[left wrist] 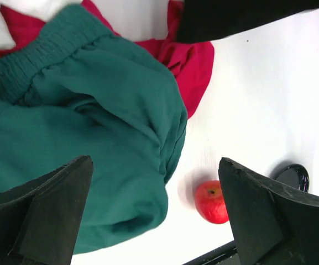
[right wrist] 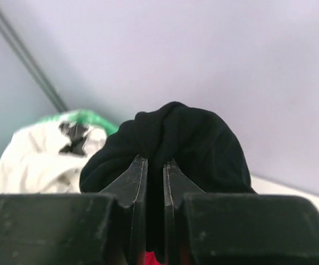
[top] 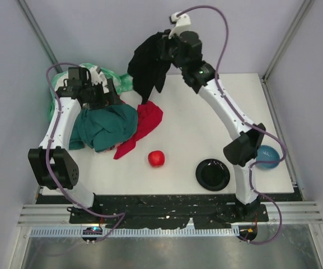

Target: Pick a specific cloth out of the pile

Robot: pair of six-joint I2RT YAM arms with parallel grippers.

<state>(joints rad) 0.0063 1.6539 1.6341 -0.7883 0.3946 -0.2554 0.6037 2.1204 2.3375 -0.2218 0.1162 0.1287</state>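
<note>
- One cloth (top: pixel 149 67), plain black and without pattern, limp and bunched into deep folds. It hangs as a long drape, broad near the top and narrowing toward its lower end.
- In the right wrist view the cloth (right wrist: pixel 176 132) shows as a rounded black lump just beyond the fingertips.
- Right arm: rises from its base at the near edge and bends at the elbow over the right side of the table (top: pixel 195 129). The forearm runs to the far left, placing the right gripper (top: pixel 169 46) at the table's far edge.
- Right gripper (right wrist: pixel 155 163): jaws pressed almost together and clamped on a fold of the cloth, with only a thin dark slit between them.
- Cloth relative to the right gripper: the upper end is pinched at the fingertips. In the top view the rest falls below and to the left of them.
- The lower end of the cloth reaches just beside the far edge of the red cloth (top: pixel 147 120). Whether the two touch cannot be told.
- Left arm: bent along the table's left side, with the left gripper (top: pixel 102 95) over the pile (top: pixel 94 131).
- Left gripper (left wrist: pixel 155 163): jaws wide apart and holding nothing, with the teal cloth (left wrist: pixel 93 121) beneath them.
- Pile: teal, red, white and green cloths heaped at the table's left. The cloth hangs to the far right of it.
- An apple (top: pixel 156 158) lies on the table near the red cloth's near end.
</note>
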